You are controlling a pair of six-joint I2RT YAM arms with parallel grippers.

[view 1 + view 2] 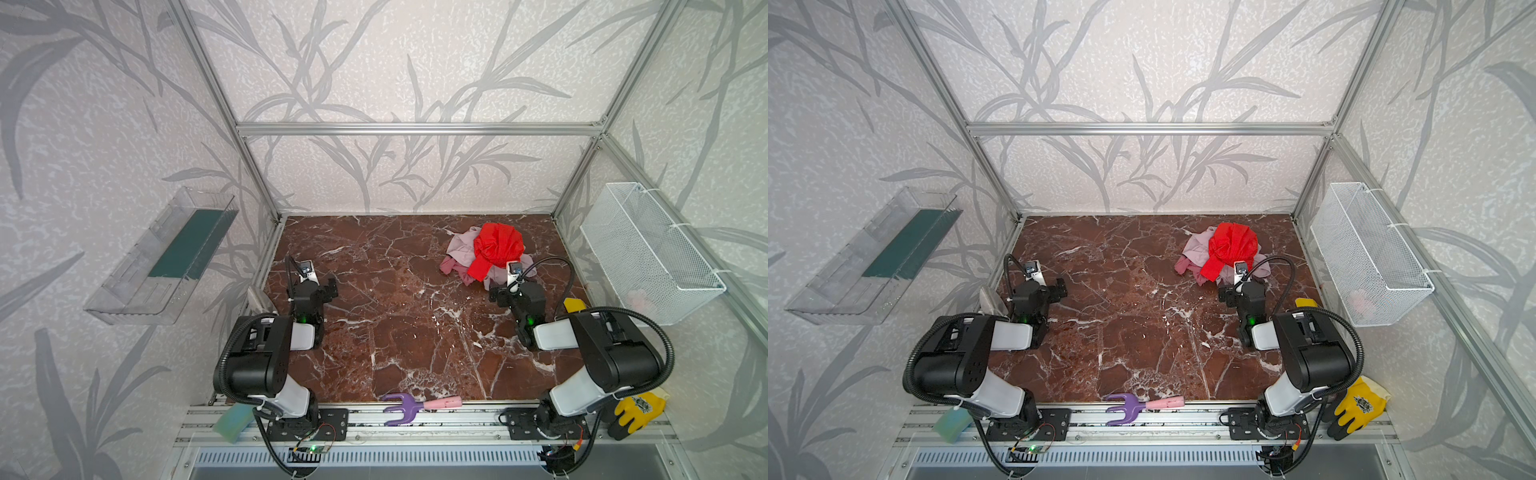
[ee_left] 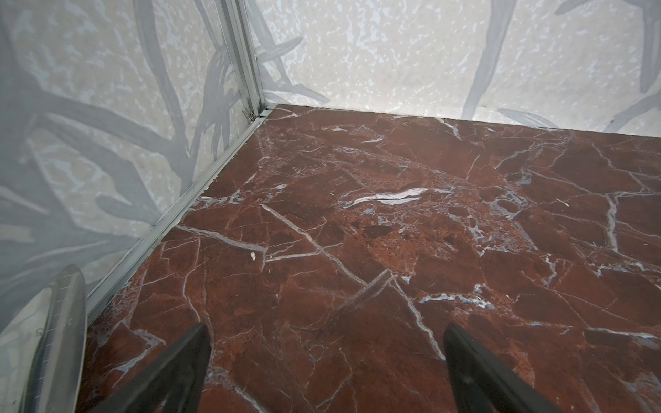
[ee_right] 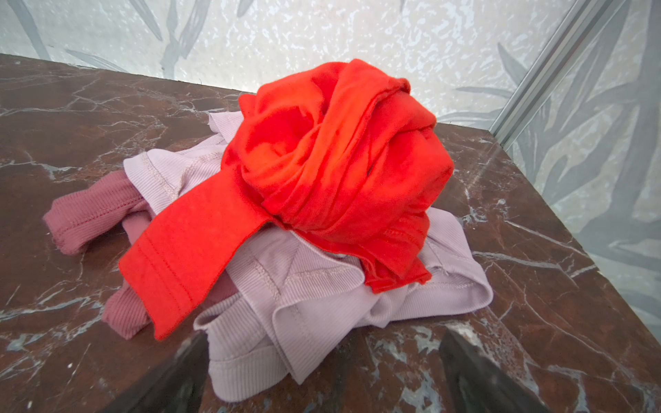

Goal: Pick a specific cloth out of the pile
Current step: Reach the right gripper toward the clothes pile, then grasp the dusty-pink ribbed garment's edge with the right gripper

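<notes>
We see the right gripper [image 3: 325, 338] with jaws spread wide and empty, just short of the pile [image 1: 486, 253] at the back right of the table [image 1: 374, 324]. The cloth [image 3: 93, 211], dusty rose, pokes out on the side facing the table's middle, partly under the lilac cloth [image 3: 322, 296] and the red cloth [image 3: 322, 161]. Closing straight ahead would likely catch lilac instead, or drag the whole heap. The left gripper [image 2: 325, 329] is also wide open, holding nothing, over bare marble. We judge there is open room toward the middle; the back wall [image 3: 322, 35] and frame post [image 3: 536, 78] crowd the far side
</notes>
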